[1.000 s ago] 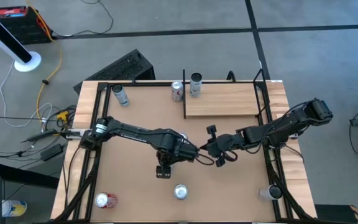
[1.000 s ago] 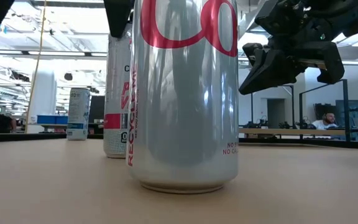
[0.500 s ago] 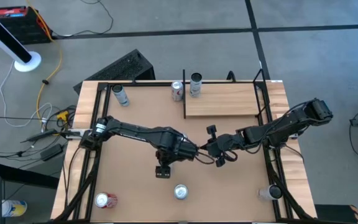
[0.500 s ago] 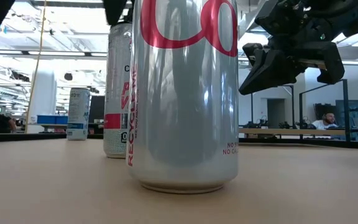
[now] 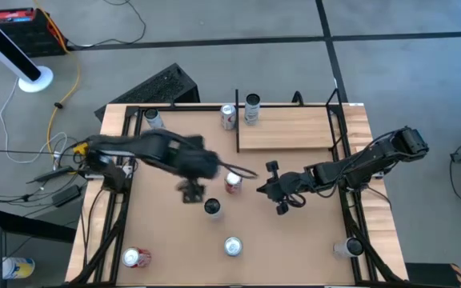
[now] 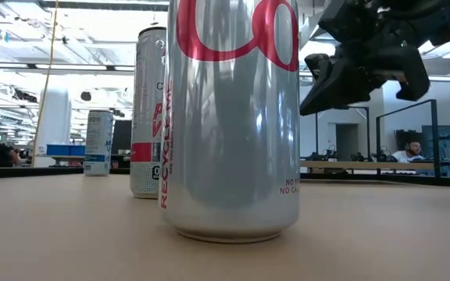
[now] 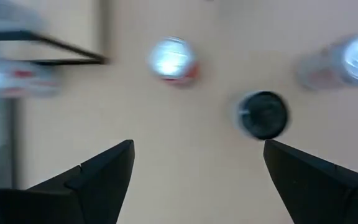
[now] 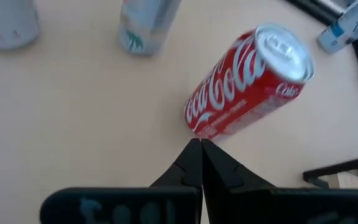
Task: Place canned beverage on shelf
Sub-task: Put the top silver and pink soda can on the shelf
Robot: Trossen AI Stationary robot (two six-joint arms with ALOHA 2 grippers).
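Note:
A red cola can [image 8: 247,84] stands upright on the tabletop near the middle [image 5: 233,182]. My right gripper [image 8: 201,149] is shut, its tips well above the table and short of the can, coming from the table's right [image 5: 272,192]. My left gripper [image 7: 197,146] [image 5: 192,186] is open and empty, raised above the table left of the can. The shelf [image 5: 286,128], a pale plank between black posts, sits at the far right. Two more cans [image 5: 228,117] [image 5: 251,108] stand by its left end. My right gripper's shut fingertips [image 8: 194,148] point slanting down at the red can's foot [image 8: 197,129] from the table's right side. They do not touch it. The can stands upright on the table.
A dark-topped can [image 5: 212,207] and a silver can [image 5: 232,246] stand near the front, the silver one filling the low view [image 6: 229,117]. More cans stand at the front left [image 5: 137,257], far left [image 5: 152,120] and front right [image 5: 346,248]. Black frame rails line both sides.
My left gripper has risen and moved a little toward the table's far side, tipping as it went. This uncovered the red can and the dark-topped can, which stand on the table. My right arm has kept still.

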